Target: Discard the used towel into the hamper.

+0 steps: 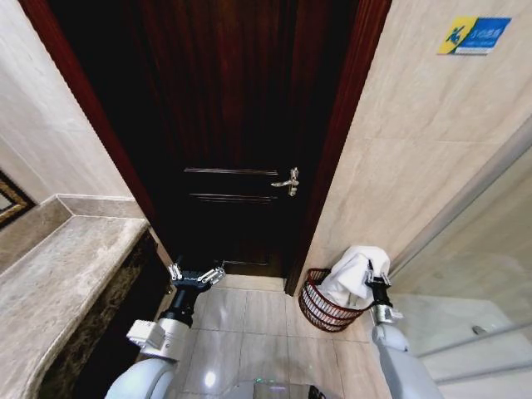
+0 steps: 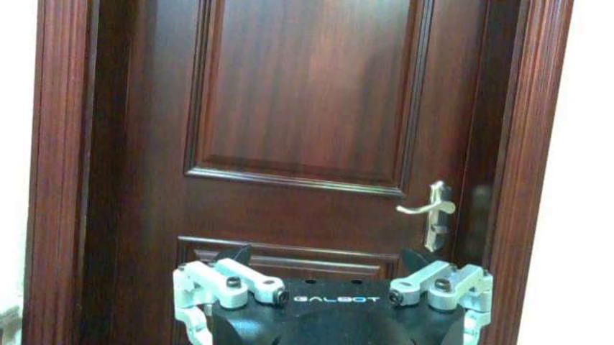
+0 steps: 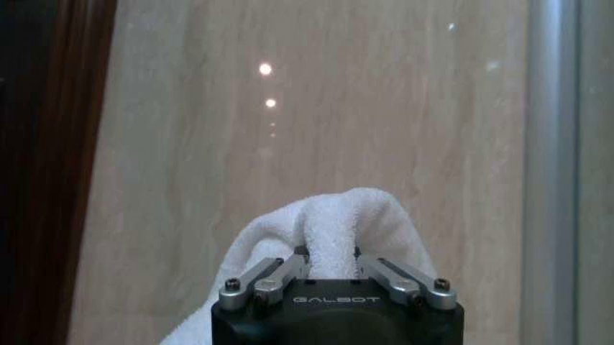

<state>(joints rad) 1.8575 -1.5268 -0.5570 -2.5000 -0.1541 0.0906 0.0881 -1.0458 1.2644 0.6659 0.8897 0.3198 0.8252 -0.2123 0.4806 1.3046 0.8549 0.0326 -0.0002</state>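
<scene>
A white towel (image 1: 352,271) hangs with its lower part inside the hamper (image 1: 319,312), a round dark reddish-brown wicker basket on the floor by the wall, right of the door. My right gripper (image 1: 376,274) is above the hamper's right rim, shut on the towel's upper fold. In the right wrist view the towel (image 3: 347,214) bulges up between the closed fingers of my right gripper (image 3: 331,260). My left gripper (image 1: 197,276) hovers open and holding nothing in front of the door, well left of the hamper. The left wrist view shows that gripper (image 2: 327,256) with its fingers spread wide.
A dark wooden door (image 1: 241,125) with a silver lever handle (image 1: 288,181) stands shut straight ahead. A marble counter (image 1: 58,266) runs along the left. A glass shower partition (image 1: 490,249) with a metal frame is at the right. Pale floor tiles (image 1: 249,320) lie between.
</scene>
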